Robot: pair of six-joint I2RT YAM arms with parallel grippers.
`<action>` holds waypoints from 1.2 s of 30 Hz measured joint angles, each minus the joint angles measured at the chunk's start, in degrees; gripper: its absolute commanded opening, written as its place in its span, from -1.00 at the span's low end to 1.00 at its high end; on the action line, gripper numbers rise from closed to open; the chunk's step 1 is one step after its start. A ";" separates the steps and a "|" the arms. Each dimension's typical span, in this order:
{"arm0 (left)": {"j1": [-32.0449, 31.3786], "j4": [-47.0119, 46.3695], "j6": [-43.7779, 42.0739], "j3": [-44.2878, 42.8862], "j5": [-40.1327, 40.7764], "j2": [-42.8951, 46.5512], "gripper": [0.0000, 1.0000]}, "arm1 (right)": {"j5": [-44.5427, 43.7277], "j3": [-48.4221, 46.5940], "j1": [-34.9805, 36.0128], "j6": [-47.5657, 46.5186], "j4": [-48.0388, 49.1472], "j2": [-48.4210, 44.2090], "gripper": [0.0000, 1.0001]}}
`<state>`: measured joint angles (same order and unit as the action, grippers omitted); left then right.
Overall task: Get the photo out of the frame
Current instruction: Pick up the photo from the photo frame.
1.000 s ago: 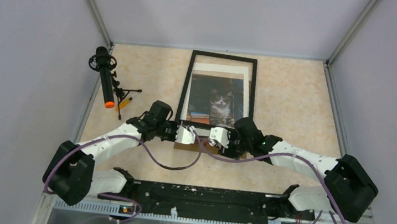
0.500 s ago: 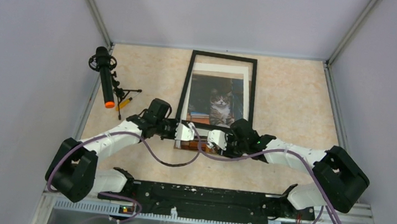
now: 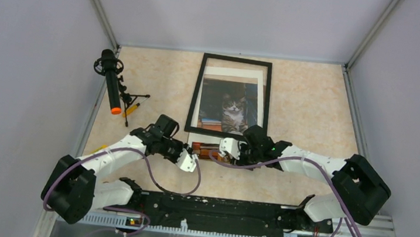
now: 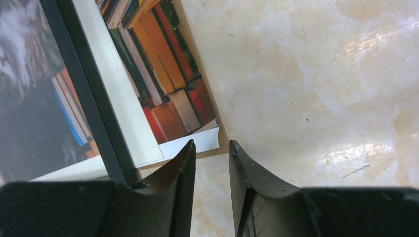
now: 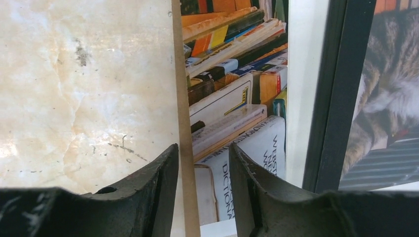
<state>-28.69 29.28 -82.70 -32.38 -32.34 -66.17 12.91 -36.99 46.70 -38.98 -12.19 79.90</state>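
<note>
Top external: shows photo point(image 3: 232, 106) jutting from frame point(image 3: 237, 58). Finds left end effector point(image 4: 211, 145) and right end effector point(image 5: 203, 148) narrowly parted (gripping nothing).

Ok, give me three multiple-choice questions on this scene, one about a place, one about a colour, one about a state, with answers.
1. Where does the photo stick out of the frame?
A. the far edge
B. the near edge
C. the left side

2. What colour is the frame's border?
A. white
B. black
C. brown

3. The left gripper is:
A. open and empty
B. shut on the photo
C. shut on the frame

Answers: B, the print shows past the near bar. B, the thin bars are black. A, bare table shows through its gap.
</note>
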 measured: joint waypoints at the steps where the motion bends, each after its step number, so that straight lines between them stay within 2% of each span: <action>1: -0.28 0.02 -0.44 0.00 0.00 0.00 -0.28 | 0.31 -0.24 0.00 -0.07 -0.76 0.00 -0.13; 12: -2.49 -1.75 -1.36 0.00 2.16 -4.55 -0.27 | 0.94 -0.59 0.00 -0.55 -3.85 0.00 -0.09; 26: -2.54 -5.57 1.16 -0.55 4.79 -7.26 -0.62 | 1.73 -0.66 0.00 -0.96 -4.83 0.00 0.06; 36: -2.62 -6.86 1.53 -0.50 5.66 -8.15 -0.46 | 1.84 -0.66 0.00 -0.94 -5.03 0.00 0.11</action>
<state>-31.31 22.41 -81.17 -32.88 -26.68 -74.32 14.74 -37.65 46.70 -39.92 -17.21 79.90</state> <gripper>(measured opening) 0.260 0.550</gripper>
